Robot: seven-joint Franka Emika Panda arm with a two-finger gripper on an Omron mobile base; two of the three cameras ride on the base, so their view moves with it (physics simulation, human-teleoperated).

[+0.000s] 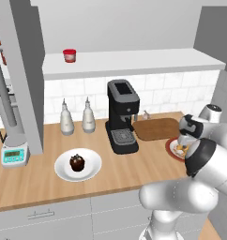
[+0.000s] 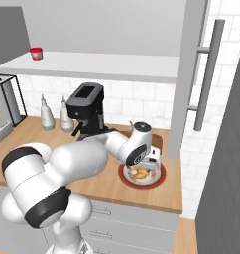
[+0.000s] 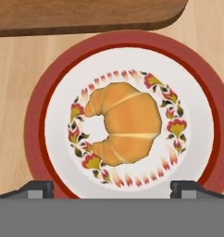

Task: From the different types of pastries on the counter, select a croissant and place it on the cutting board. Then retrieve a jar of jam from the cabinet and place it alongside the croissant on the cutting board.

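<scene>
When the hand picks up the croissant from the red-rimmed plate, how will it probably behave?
The croissant looks small and puffy, so probably light and easily crushed. Its curved, tapered shape may let it turn between the fingers. Lying flat on the smooth plate, it might slide if nudged.

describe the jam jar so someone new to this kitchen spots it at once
Look at the long white shelf of the pale grey wall cabinet, above the black coffee machine. Toward its left end stands a small squat red jar with a red lid. Unlike the two grey-white bottles below, it is red and short.
</scene>
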